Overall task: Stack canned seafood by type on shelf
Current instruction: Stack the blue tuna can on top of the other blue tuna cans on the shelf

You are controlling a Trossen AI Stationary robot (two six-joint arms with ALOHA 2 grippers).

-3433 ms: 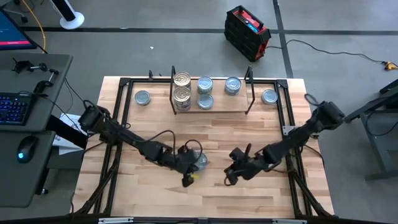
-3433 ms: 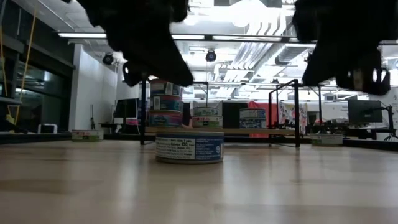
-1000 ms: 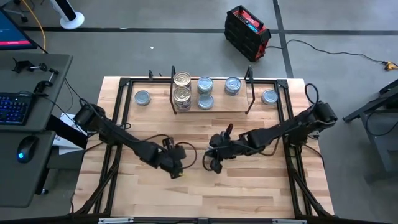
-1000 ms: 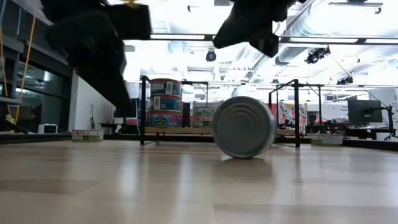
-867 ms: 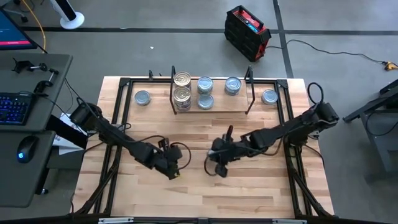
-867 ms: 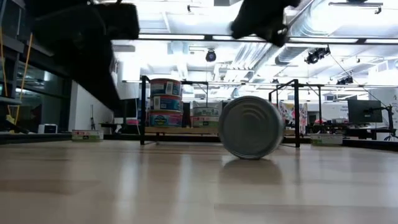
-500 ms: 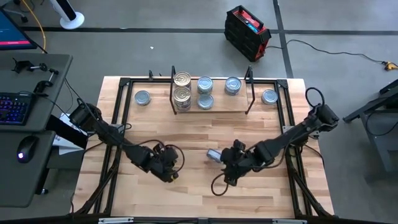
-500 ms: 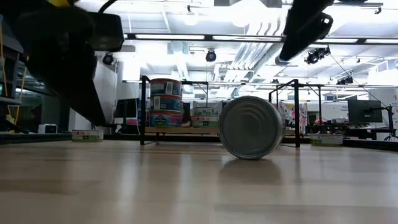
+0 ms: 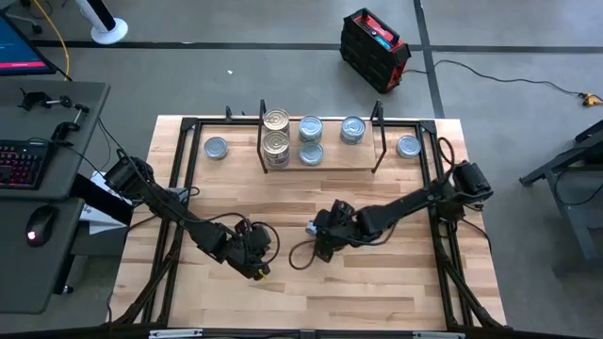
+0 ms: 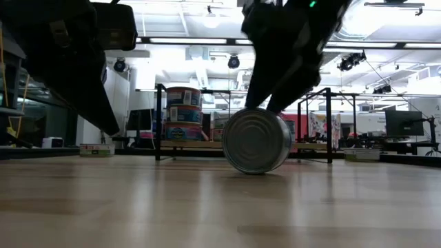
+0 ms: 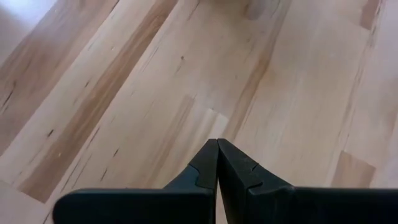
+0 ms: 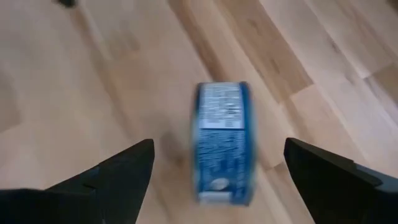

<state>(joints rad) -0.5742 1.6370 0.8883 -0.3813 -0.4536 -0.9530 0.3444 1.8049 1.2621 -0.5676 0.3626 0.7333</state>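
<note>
A: High view, mid-surface: blue-labelled tin [image 9: 312, 227] on its edge, just ahead of the right end effector [image 9: 321, 247]. Fingers?

B: Right wrist view has them spread wide, one [image 12: 106, 180] either side of the tin [image 12: 222, 142], not touching it.

A: Left end effector [image 9: 256, 266]?

B: Fingertips [image 11: 217, 163] pressed together, holding nothing, over bare surface [image 11: 124, 93].

A: Shelf [image 9: 320, 166]?

B: Far side; gold tins [image 9: 275, 121] stacked at its left end, silver-blue ones [image 9: 311, 126] beside them.

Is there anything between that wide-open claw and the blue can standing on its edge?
Nothing visible. The right gripper is open with the blue can standing on its edge between its fingers, only bare table around it.
</note>
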